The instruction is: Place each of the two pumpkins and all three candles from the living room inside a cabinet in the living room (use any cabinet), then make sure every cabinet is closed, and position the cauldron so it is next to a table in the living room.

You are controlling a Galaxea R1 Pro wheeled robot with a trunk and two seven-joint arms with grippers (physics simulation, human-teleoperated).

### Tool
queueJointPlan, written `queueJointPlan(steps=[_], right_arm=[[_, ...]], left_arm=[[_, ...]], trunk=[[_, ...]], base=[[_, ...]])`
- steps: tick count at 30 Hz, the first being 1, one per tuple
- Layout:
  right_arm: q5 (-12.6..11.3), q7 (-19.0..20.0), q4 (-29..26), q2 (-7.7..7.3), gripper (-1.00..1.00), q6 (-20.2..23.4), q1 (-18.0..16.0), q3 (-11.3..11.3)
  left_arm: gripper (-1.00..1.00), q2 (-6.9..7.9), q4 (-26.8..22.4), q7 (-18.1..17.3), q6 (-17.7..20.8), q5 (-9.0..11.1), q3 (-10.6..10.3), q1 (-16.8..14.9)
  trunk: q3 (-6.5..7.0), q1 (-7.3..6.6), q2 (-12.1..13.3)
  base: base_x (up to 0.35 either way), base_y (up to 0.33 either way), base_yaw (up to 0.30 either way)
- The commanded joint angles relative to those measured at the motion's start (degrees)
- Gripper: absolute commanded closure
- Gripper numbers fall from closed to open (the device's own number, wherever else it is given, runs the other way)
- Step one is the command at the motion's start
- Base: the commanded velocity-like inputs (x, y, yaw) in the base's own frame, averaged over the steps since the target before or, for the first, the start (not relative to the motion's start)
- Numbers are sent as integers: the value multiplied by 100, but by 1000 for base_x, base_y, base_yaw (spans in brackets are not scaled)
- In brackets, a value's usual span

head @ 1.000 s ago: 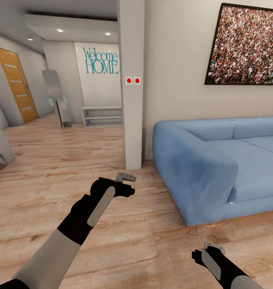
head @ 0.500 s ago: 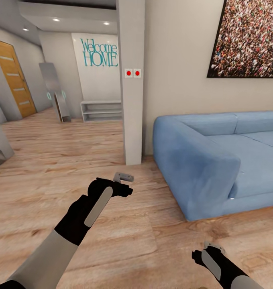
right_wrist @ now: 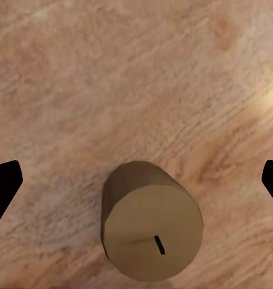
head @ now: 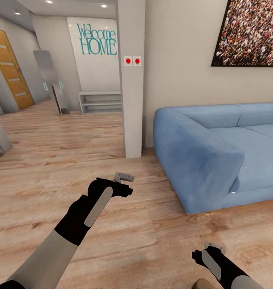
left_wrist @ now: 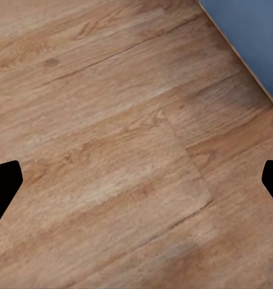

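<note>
Plank floor beside blue sofa. Candle upright under right gripper, jaws spread, likely lined up for pickup. Left gripper spread, empty.

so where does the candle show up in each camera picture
Head view: a sliver of the candle at the bottom edge, on the wood floor, just beside the right gripper.
Left wrist view: plank floor and a corner of the blue sofa; no candle.
Right wrist view: candle upright, seen from above, low in the middle.
Shared landmark: the wood floor.
</note>
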Motion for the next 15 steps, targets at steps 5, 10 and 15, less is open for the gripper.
queueJointPlan(steps=[5, 10, 15], right_arm=[[-58, -28, -15, -10, -100, 23, -2, 51], [-56, -20, -15, -11, -100, 23, -2, 49], [-52, -20, -30, -14, -100, 7, -2, 48]], left_arm=[[-100, -2, -4, 60, 14, 64, -5, -5], [-100, -1, -4, 60, 14, 65, -5, -7], [-100, -2, -4, 60, 14, 66, -5, -8]], trunk=[[-117, 11, -10], [-228, 24, -16], [-339, 37, -23]], base=[[0, 0, 0], [0, 0, 0], [0, 0, 0]])
